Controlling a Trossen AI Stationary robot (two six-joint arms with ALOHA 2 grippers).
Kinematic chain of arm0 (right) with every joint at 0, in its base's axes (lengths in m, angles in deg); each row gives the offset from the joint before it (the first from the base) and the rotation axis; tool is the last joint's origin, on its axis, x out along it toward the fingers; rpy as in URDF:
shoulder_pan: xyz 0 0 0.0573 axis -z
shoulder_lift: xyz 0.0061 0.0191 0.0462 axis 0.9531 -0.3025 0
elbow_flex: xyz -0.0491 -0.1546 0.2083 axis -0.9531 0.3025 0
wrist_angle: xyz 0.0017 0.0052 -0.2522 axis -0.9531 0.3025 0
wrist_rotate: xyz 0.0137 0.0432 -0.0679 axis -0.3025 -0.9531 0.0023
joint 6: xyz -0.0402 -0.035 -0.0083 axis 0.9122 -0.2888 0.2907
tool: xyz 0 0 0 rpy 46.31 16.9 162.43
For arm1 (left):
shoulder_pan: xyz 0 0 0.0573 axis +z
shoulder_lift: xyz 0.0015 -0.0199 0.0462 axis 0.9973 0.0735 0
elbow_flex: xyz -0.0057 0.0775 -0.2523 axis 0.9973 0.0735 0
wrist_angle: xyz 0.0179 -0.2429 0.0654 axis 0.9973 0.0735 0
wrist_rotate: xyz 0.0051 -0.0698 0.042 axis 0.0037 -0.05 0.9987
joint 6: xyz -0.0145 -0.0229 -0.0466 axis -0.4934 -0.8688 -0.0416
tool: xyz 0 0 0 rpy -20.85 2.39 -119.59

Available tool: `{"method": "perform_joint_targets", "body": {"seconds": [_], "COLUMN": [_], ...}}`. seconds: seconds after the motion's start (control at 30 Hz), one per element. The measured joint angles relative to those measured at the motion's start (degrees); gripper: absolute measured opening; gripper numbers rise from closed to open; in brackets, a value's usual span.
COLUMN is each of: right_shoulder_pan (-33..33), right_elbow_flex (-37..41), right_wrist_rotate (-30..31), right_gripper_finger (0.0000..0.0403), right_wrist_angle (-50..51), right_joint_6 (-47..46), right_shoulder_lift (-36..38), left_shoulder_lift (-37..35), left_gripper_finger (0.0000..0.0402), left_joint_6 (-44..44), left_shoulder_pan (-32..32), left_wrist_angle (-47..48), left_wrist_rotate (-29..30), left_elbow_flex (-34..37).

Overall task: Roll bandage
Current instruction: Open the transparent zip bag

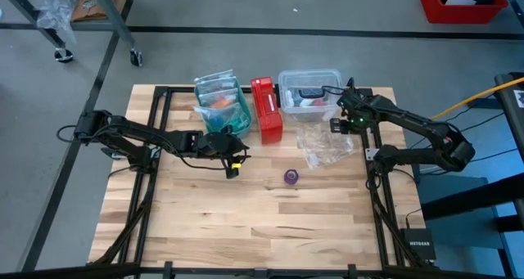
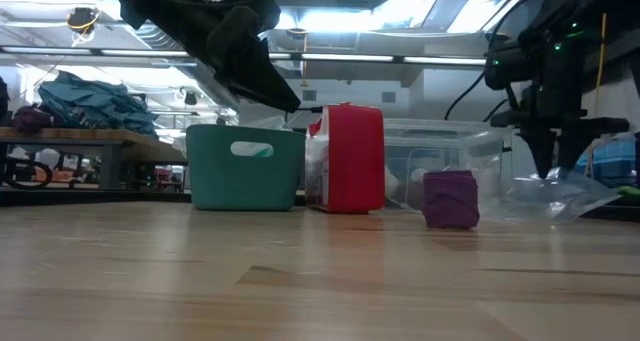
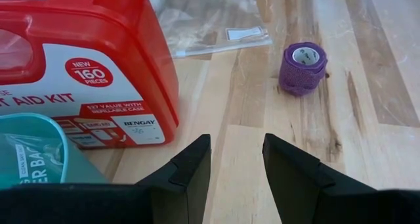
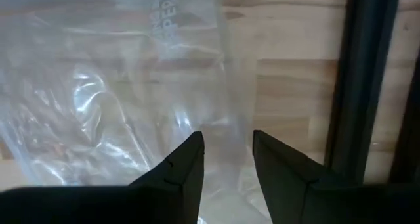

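A wooden surface (image 1: pixel 246 222) held a row of things along its far side. There was a teal bin (image 1: pixel 223 105) stuffed with packets, a red first aid kit (image 1: pixel 266 109) standing up just beside it, and a clear plastic box (image 1: pixel 309 89) on the other side of the kit. A crinkly clear plastic bag (image 1: pixel 326 144) lay flat in front of the clear box.

The bandage (image 1: pixel 291 176) was a small purple roll. It sat by itself on the bare wood, in front of the red kit and near the plastic bag, but not touching either one. From the low view it stood like a tiny drum (image 2: pixel 450 199), and nothing was holding it.

The left end effector (image 1: pixel 232 166) hung over the surface in front of the teal bin, a little way to the side of the bandage. Its two dark fingers (image 3: pixel 187 175) were partly open with a small gap between them, and they held nothing. The wood showed through the gap. The red kit was close on one side of it.

The right end effector (image 4: pixel 226 161) was up at the far right, over the plastic bag and next to a black frame bar (image 4: pixel 357 79). Its fingers were also partly open with a small gap and were empty.
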Motion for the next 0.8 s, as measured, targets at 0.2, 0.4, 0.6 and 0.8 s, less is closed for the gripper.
{"method": "perform_joint_targets", "body": {"seconds": [0.2, 0.4, 0.6, 0.8], "right_shoulder_pan": [-0.02, -0.04, -0.04, -0.04], "right_elbow_flex": [0.0, 0.0, 0.02, 0.02], "right_wrist_rotate": [-5.97, -8.36, -8.43, -8.43], "right_gripper_finger": [0.0128, 0.0069, 0.0013, 0.0005], "right_wrist_angle": [-2.47, -3.23, -2.88, -1.68], "right_joint_6": [0.86, 1.33, 3.96, 4.91], "right_shoulder_lift": [-0.05, -0.05, -0.05, 0.36], "left_shoulder_lift": [0.0, 0.0, 0.0, 0.0], "left_gripper_finger": [0.013, 0.013, 0.013, 0.013], "left_joint_6": [0.0, 0.0, 0.0, 0.0], "left_shoulder_pan": [0.0, 0.0, 0.0, 0.0], "left_wrist_angle": [0.0, 0.0, 0.0, 0.0], "left_wrist_rotate": [0.0, 0.0, 0.0, 0.0], "left_elbow_flex": [0.0, 0.0, 0.0, 0.0]}}
